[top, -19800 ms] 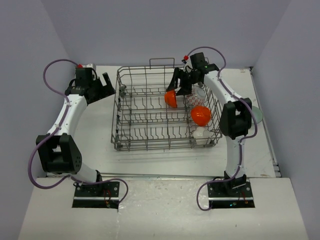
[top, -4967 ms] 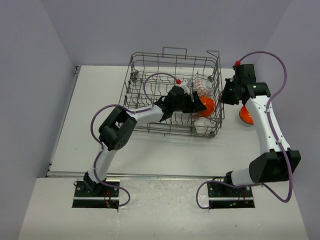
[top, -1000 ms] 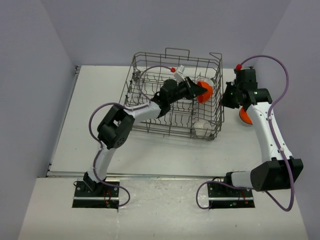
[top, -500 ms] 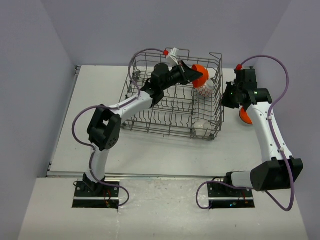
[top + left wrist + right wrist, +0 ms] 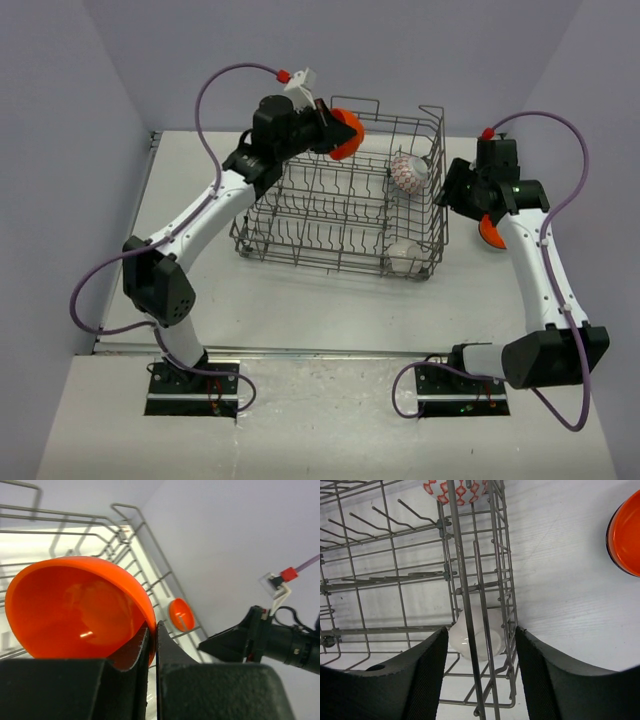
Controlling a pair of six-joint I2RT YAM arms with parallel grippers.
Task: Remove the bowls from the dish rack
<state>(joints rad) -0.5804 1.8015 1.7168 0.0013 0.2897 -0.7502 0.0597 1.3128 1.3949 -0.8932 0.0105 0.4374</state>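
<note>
My left gripper (image 5: 328, 127) is raised above the back left of the dish rack (image 5: 300, 215), shut on the rim of a bright orange bowl (image 5: 348, 135). In the left wrist view the gripper (image 5: 152, 630) pinches that orange bowl (image 5: 70, 610) by its edge. A white bowl with a red pattern (image 5: 408, 172) and a plain white bowl (image 5: 403, 257) sit at the rack's right side. My right gripper (image 5: 445, 190) is open at the rack's right wall. In the right wrist view the gripper (image 5: 481, 630) straddles a rack wire (image 5: 465, 580) above the white bowl (image 5: 495, 635).
A second orange bowl (image 5: 490, 232) lies on the table right of the rack, partly behind my right arm; it also shows as the orange bowl (image 5: 625, 535) and the orange bowl (image 5: 181, 614). Grey walls close in left, right and behind.
My left arm has lifted the orange bowl up and to the left, out of the rack. My right gripper has opened, releasing the rack's right wall.
</note>
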